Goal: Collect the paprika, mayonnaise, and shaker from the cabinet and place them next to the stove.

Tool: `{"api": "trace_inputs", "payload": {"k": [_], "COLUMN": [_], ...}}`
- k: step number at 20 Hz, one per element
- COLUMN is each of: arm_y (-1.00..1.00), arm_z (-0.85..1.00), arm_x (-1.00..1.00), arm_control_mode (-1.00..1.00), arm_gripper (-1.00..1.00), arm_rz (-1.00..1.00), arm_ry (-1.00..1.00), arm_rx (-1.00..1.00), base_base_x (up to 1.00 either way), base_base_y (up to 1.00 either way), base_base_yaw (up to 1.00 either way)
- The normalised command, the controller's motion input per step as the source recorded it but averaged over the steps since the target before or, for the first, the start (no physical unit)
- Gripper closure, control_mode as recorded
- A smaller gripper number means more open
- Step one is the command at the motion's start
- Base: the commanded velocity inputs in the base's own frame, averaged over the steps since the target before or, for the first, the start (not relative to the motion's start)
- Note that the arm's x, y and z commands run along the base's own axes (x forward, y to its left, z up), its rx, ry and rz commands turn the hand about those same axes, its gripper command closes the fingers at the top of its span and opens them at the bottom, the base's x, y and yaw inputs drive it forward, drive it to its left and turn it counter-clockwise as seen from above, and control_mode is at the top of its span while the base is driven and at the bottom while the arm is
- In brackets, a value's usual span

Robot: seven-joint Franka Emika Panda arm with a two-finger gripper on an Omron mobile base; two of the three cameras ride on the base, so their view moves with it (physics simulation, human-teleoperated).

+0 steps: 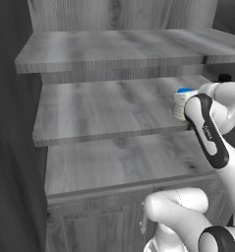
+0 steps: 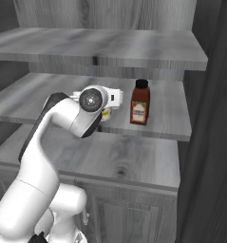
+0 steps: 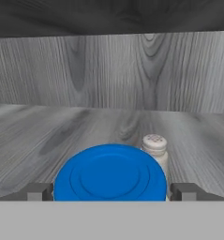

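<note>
The mayonnaise, a short round cream jar w/ a blue lid (image 3: 110,172), stands upright on the middle plank shelf of the grey wood-grain cabinet (image 1: 104,106), towards its right side in the left base view (image 1: 184,101). In the hand view the lid sits dead centre at the bottom, right between the two small dark fingertips of the gripper (image 3: 111,191), one tip each side of the jar and neither visibly touching it. Jaws spread wide, holding nothing; the jar lies straight ahead of the hand and slightly below the camera line, its axis vertical, so the fingers bracket it across its width.

Just behind the jar and a bit to its right in the hand view: the shaker, a tiny beige-white tapered thing w/ a rounded dotted top (image 3: 155,149), close to the jar, maybe touching, can't tell. Beyond both, the cabinet's back wall.

The paprika, a squarish dark red bottle w/ black cap and pale label (image 2: 140,103), stands upright on the same shelf, to the right of the hand in the right base view, apart from it.

My read: approach looks about done, closing on the jar is the next step. Risk: the shaker is so near behind that pushing further in could knock it
</note>
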Motion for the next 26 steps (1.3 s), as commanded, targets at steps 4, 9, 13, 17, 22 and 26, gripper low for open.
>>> {"api": "trace_inputs", "payload": {"k": [4,9,13,17,22,26], "arm_y": [0.08,0.24,0.19,0.03,0.0,0.0], "arm_z": [0.0,0.0,0.06,0.19,0.28,0.3], "arm_x": [-0.36,-0.34,-0.35,-0.5,-0.61,-0.64], "arm_control_mode": [-1.0,-1.0,-1.0,-1.0,-1.0,-1.0], "arm_gripper": [1.0,1.0,1.0,1.0,1.0,1.0], "arm_rz": [0.02,0.01,0.02,0.03,0.01,0.04], "arm_ry": [0.0,0.0,0.0,-0.04,-0.09,-0.05], "arm_rx": [0.0,-0.02,-0.02,0.0,0.0,0.0], "base_base_x": [0.0,0.0,0.0,0.0,0.0,0.0], "base_base_y": [0.0,0.0,0.0,0.0,0.0,0.0], "base_base_yaw": [0.0,0.0,0.0,0.0,0.0,0.0]}}
